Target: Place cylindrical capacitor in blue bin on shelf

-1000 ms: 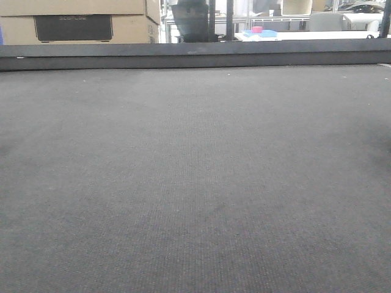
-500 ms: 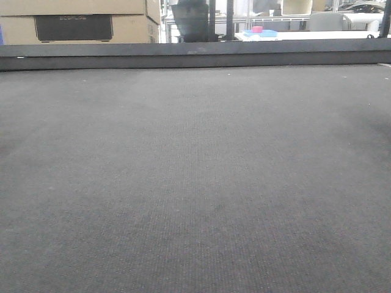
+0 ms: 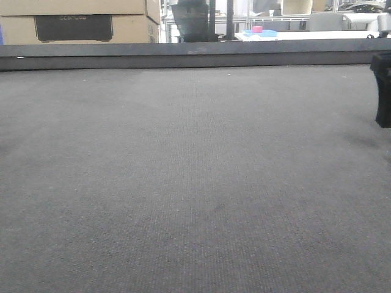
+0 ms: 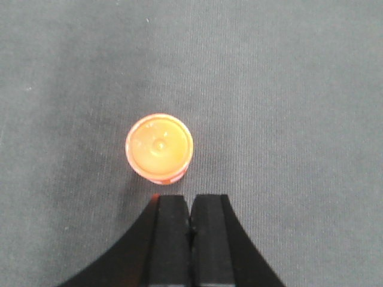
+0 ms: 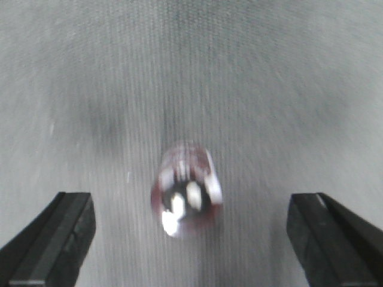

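In the right wrist view a blurred dark-red cylinder with bright metal spots on its end, the cylindrical capacitor (image 5: 187, 194), lies on the grey mat. My right gripper (image 5: 190, 208) is open, and its fingers (image 5: 63, 230) stand wide apart on either side without touching it. In the left wrist view an orange round-topped cylinder (image 4: 159, 147) stands upright on the mat. My left gripper (image 4: 190, 201) is shut and empty just below it, not touching. The blue bin and the shelf are out of view.
The grey mat (image 3: 195, 183) fills the front view up to a dark raised back edge (image 3: 183, 56). A black arm part (image 3: 383, 91) pokes in at the right edge. Cardboard boxes (image 3: 79, 21) and a far white table with a small blue and pink thing (image 3: 259, 32) lie beyond.
A black arm part has come into the front view at the right edge. The mat and the background look the same.
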`<state>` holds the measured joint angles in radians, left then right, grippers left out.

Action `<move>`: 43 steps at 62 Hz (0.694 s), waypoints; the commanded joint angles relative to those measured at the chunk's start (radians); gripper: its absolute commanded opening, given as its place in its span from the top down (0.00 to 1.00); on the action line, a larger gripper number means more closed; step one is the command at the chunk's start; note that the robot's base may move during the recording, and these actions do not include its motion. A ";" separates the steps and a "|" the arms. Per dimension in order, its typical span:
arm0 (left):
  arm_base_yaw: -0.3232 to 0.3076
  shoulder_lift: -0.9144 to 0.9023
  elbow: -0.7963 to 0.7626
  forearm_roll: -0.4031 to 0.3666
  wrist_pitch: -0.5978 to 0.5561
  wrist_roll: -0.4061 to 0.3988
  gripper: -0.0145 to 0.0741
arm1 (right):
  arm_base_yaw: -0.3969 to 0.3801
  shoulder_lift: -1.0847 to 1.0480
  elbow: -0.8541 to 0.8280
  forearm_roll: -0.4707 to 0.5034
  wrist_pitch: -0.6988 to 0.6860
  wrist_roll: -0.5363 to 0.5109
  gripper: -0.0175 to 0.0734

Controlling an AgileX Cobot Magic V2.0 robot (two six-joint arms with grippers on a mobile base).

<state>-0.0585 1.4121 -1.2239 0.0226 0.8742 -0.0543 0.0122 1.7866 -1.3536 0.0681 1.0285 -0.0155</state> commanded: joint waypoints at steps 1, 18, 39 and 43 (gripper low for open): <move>0.002 0.000 -0.008 -0.009 -0.001 -0.002 0.96 | -0.005 0.015 -0.009 -0.004 -0.042 -0.002 0.23; 0.002 0.000 -0.008 -0.009 0.001 -0.002 0.96 | -0.005 0.063 -0.009 -0.004 -0.048 -0.002 0.26; 0.002 0.000 -0.008 -0.011 0.002 -0.002 0.96 | -0.005 0.080 -0.009 -0.004 -0.042 -0.002 0.29; 0.002 0.000 -0.008 -0.011 0.002 -0.002 0.96 | -0.005 0.080 -0.009 -0.004 -0.039 -0.002 0.38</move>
<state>-0.0585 1.4121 -1.2239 0.0188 0.8785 -0.0543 0.0122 1.8693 -1.3536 0.0701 0.9829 -0.0155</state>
